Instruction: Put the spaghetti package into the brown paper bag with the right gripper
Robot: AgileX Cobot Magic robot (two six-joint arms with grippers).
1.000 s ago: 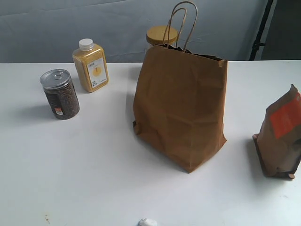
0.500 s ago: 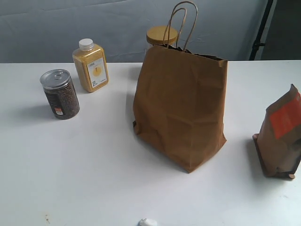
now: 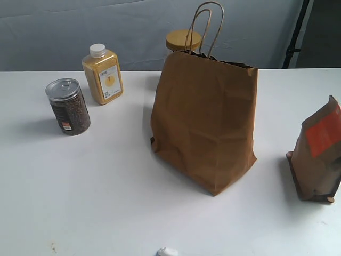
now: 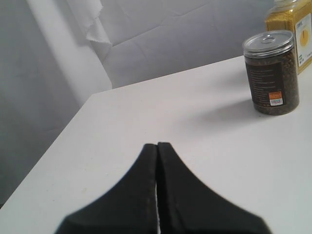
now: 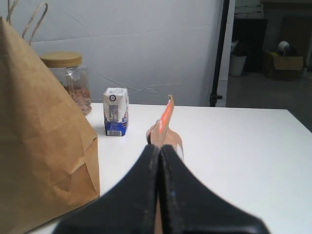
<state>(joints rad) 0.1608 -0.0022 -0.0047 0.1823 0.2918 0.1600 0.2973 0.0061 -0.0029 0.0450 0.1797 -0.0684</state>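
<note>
The left gripper (image 4: 157, 145) is shut tight, its two black fingers pressed flat together with nothing between them, and it hangs over bare white table (image 3: 106, 186), well off to the left of the brown paper bag (image 3: 205, 122). The right gripper (image 5: 160, 147) is closed the same way and empty, sitting to the right of the bag, its tips aimed at the brown pouch with the orange label (image 3: 317, 160) without touching it, as far as I can see.

In the exterior view nothing has shifted since a second ago: every item stands where it stood.

Counting from the left of the bag:
- one clear can of dark beans with a silver lid (image 3: 68, 106)
- one yellow bottle with a white cap (image 3: 103, 74) just behind it
- one bag, upright, with two loop handles (image 3: 205, 26)
- one glass jar with a tan lid (image 3: 183, 40) behind the bag
- one small white and blue carton (image 5: 116, 111) near that jar
- one pouch, well to the right of the bag

The spaghetti package shows in no view, so I cannot tell where it lies.
</note>
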